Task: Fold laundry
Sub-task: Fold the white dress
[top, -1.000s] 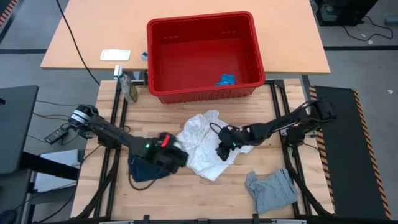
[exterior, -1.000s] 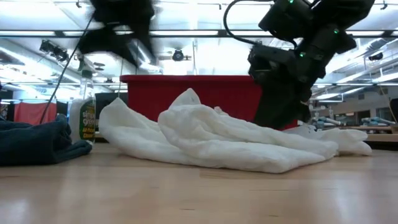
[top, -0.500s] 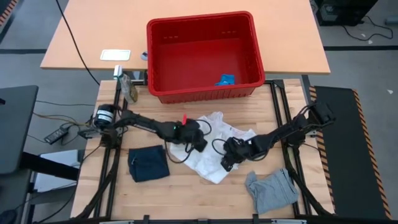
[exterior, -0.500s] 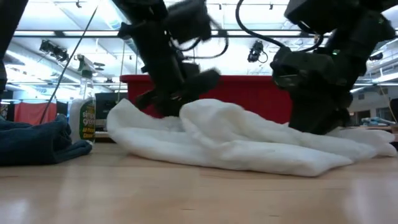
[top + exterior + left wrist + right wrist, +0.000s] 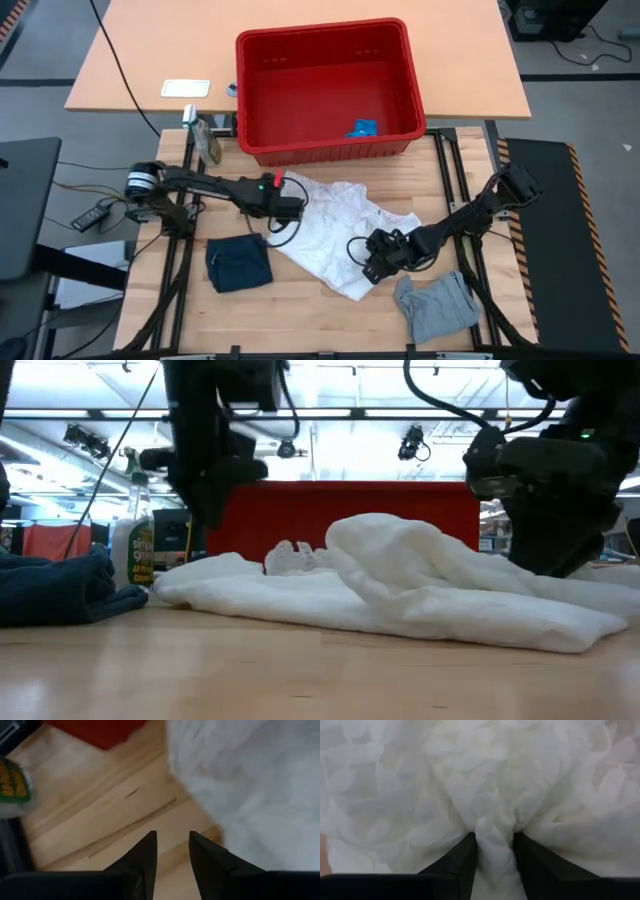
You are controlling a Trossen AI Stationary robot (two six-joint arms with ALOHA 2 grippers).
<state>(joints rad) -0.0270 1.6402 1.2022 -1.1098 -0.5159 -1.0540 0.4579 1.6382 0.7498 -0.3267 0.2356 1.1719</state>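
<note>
Right wrist view shows you the right gripper [image 5: 492,851] pinching a fold of the white cloth [image 5: 470,780] between its fingers. Your left gripper [image 5: 171,851] hangs with a narrow gap and nothing in it, over bare wood just beside that cloth's edge. Compared with a second ago, the cloth lies spread flatter, and your left arm has swung away from the navy piece [image 5: 239,264]. The grey piece [image 5: 436,306] lies apart.
</note>
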